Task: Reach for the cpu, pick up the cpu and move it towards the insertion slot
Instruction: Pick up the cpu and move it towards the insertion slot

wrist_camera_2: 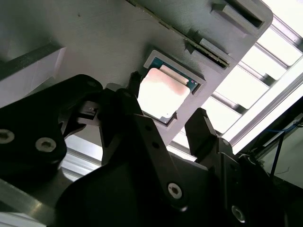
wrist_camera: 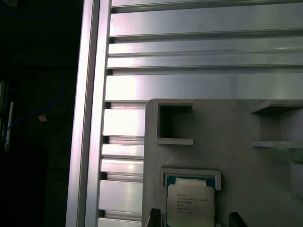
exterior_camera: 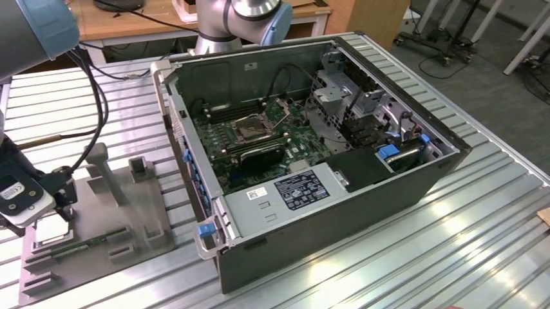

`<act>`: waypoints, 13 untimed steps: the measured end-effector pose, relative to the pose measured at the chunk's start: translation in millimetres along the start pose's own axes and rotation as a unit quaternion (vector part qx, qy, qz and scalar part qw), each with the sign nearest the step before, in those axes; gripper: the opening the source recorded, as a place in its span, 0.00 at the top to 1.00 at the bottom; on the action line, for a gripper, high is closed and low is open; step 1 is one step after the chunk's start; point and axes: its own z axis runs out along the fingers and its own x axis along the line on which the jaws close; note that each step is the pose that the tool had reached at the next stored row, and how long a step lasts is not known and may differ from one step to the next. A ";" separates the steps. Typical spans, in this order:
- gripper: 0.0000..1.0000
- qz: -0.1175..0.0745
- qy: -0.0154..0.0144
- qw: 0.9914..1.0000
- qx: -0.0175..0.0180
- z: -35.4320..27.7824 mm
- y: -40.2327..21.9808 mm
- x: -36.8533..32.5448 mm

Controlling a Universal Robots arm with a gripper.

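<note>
Second wrist view shows us the gripper (wrist_camera_2: 166, 98) open, its two fingers standing on either side of the cpu (wrist_camera_2: 160, 92), which lies flat in a recess of the grey holder (wrist_camera_2: 94, 38); the insertion slot (exterior_camera: 252, 127) is well apart.

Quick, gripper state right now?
Gripper: open, straddling the small flat silver-white square cpu seated in the grey plastic tray; holding nothing.

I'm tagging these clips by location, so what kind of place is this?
Likely a robotics lab or test bench: an open computer case on a slatted aluminium table, and a grey fixture holding the cpu.
</note>
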 end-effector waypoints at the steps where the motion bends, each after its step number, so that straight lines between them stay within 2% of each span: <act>1: 0.35 0.000 0.000 1.000 0.000 0.2 0.0 0.0; 13: 0.35 0.000 -0.001 1.000 0.000 13.1 -0.4 0.2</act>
